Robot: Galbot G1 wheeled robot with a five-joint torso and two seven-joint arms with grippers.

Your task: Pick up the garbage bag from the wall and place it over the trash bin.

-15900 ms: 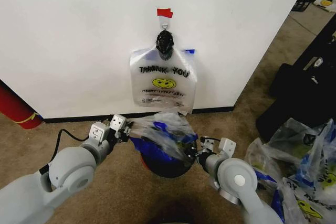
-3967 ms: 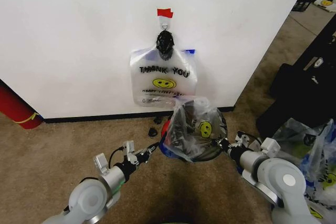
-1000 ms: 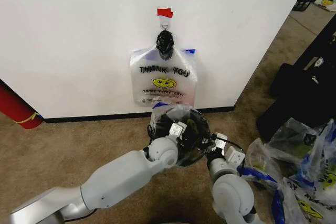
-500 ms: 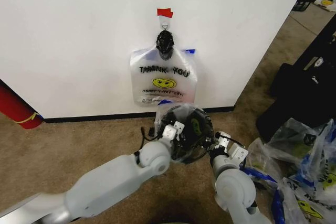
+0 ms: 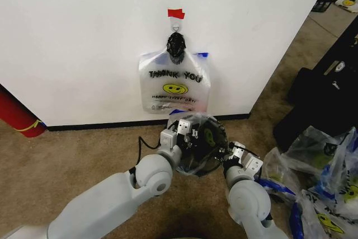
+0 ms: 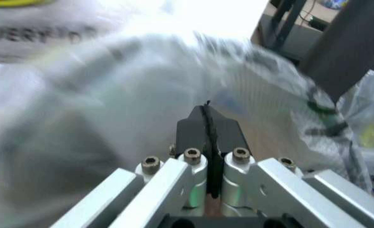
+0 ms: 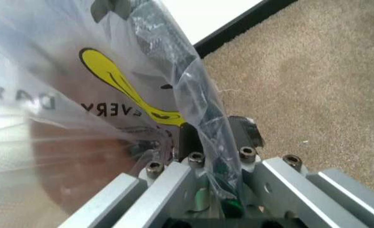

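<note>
The garbage bag (image 5: 206,137), thin clear film with a yellow smiley, is draped over the trash bin (image 5: 190,167), which shows dark through it, on the carpet below the wall (image 5: 84,37). My left gripper (image 5: 188,131) reaches over the bin's near-left rim. In the left wrist view this left gripper (image 6: 207,114) is shut, pads pressed together, with the bag's film (image 6: 110,95) all around; I cannot tell if any film is pinched. My right gripper (image 5: 228,151) is at the bin's right rim. In the right wrist view the right gripper (image 7: 215,133) is shut on a fold of the bag (image 7: 110,80).
A flat "THANK YOU" bag (image 5: 174,88) hangs from the hook (image 5: 175,25) under red tape (image 5: 175,13). A big red cylinder (image 5: 17,115) leans at the left. Heaped clear bags (image 5: 321,188) and a black case (image 5: 319,99) crowd the right. Open carpet (image 5: 84,155) lies on the left.
Four seconds ago the left gripper was out to the bin's left; now it is over the bin. In the last second its arm swung lower and left, and the bag settled around the rim.
</note>
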